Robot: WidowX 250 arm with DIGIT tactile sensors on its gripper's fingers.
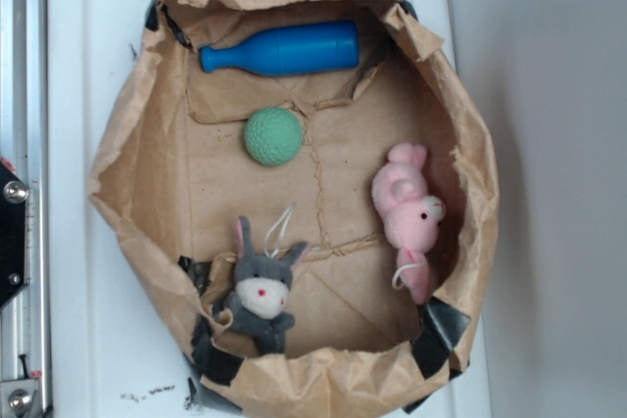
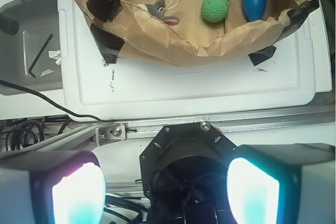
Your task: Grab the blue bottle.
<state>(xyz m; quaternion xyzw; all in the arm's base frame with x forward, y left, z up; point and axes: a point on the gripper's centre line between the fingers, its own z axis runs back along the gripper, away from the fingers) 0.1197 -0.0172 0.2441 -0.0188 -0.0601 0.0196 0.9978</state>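
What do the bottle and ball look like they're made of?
The bottle looks like smooth, hard blue plastic: even colour with a soft sheen along its body. The ball is green with a dimpled, matte surface, likely foam or rubber; the pictures cannot settle which.

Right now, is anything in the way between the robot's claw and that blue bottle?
Yes. The end effector is open and outside the paper bag, so the crumpled bag wall rises between it and the blue bottle. The green ball and grey bunny also lie inside the bag. Nothing covers the bottle from above.
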